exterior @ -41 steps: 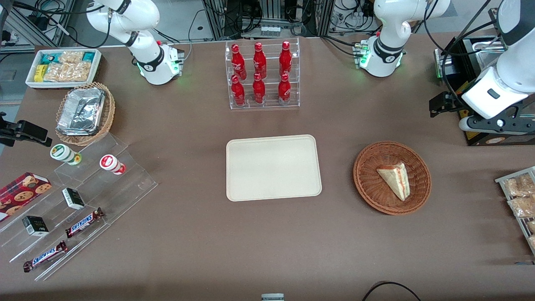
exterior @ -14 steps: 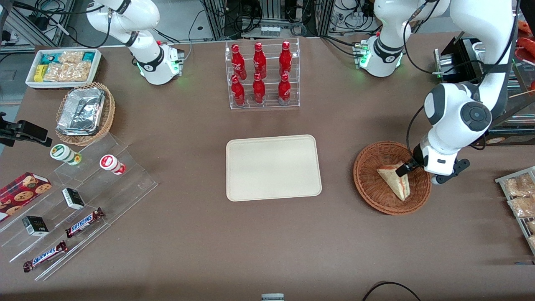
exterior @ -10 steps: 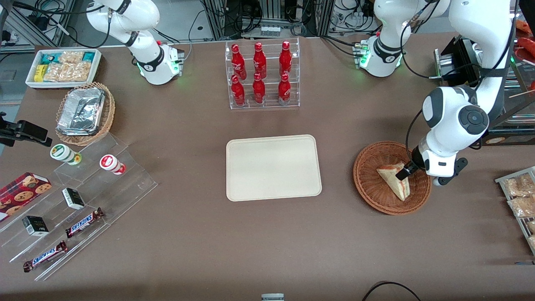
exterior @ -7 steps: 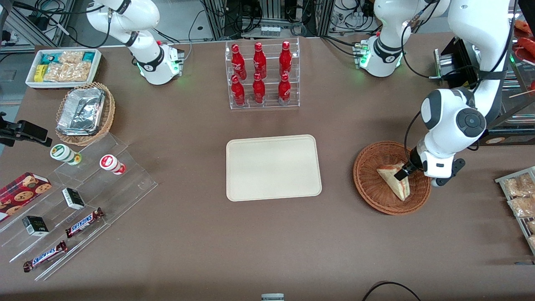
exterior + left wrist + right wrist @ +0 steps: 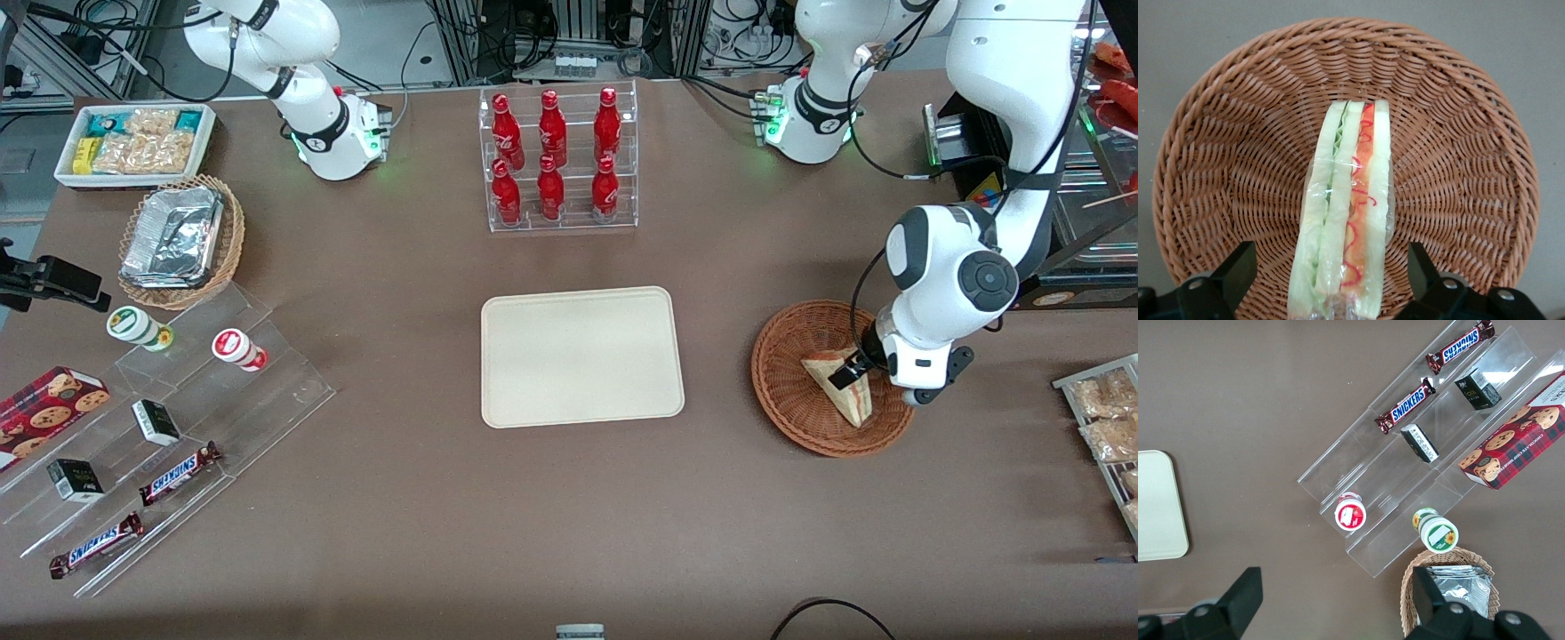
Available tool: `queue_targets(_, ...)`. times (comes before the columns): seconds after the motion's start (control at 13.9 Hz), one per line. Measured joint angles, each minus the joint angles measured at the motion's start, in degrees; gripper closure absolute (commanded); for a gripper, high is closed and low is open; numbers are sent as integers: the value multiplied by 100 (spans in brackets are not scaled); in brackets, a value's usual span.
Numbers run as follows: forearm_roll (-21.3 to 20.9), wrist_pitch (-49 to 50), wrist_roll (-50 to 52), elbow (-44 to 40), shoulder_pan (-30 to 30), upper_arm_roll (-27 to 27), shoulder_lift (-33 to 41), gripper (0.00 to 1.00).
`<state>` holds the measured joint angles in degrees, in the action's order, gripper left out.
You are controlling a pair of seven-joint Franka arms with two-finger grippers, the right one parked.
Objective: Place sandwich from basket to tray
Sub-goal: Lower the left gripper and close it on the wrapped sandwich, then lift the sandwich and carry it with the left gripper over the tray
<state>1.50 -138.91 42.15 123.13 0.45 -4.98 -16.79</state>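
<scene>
In the front view, the gripper [image 5: 845, 371] is above the sandwich [image 5: 838, 388] lying in the basket [image 5: 787, 391], beside the tray [image 5: 581, 356] on the table [image 5: 444, 498]; in the left wrist view, its fingers [image 5: 1238, 270] spread wide, straddling the sandwich [image 5: 1348, 207].

The gripper [image 5: 845, 369] hangs above the basket [image 5: 786, 391], one finger [image 5: 1231, 277] wide to each side of the sandwich [image 5: 1348, 207] with bare wicker between. From the basket toward nine o'clock, bare table runs to the tray [image 5: 582, 356].
</scene>
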Motion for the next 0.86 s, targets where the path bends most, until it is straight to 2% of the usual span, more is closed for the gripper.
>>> queue_targets(0.14,3,-2,2,-37,-1,-2,-87,100)
queue_targets(0.58,4,38,2,-273,-1,-7,-122,100)
queue_targets(0.86,3,1177,-129,-1142,-22,-83,-28,100)
